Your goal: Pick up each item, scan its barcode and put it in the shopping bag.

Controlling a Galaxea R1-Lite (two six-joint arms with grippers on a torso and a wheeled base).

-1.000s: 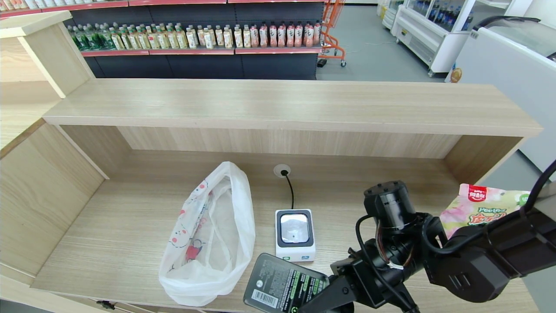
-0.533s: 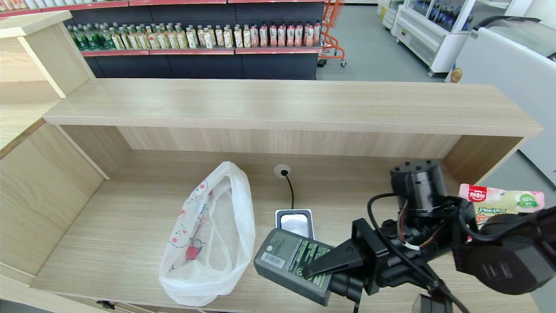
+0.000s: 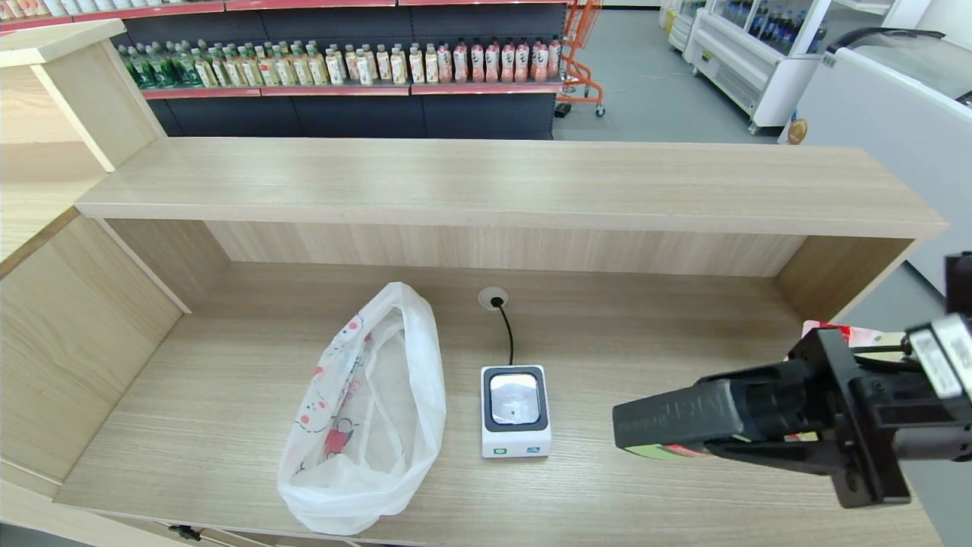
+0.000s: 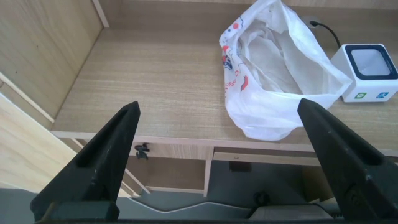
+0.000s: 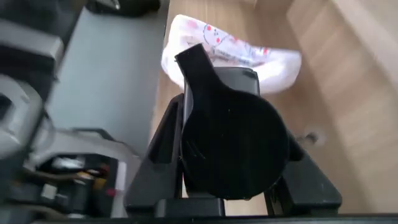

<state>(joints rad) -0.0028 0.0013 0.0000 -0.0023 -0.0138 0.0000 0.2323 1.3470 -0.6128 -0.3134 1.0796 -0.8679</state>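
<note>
The right pincer (image 3: 721,429) is clamped on a dark flat pack (image 3: 661,418), which is held edge-on at the right of the head view, over the bench (image 3: 190,433). The pack's long axis is laid across the frame, with its free end pointed left. A strip of green and red print is seen along its lower edge, so the printed face is judged to be turned downward; the barcode itself cannot be made out.

The scanner (image 3: 515,410) is placed near the pack's free end, to its left at the frame's lower centre, window facing up. A leftward carry along the pack's own axis is therefore called for, and the right arm is judged the nearer one.

Further left, just beside the scanner, the shopping bag (image 3: 364,410) is laid on the bench with its mouth slack. A snack pouch (image 3: 828,330) is partly hidden behind the right arm.

The left pincer (image 4: 219,106) is spread wide and holds nothing; it is hung over the bench's near edge, with the bag beyond it.
</note>
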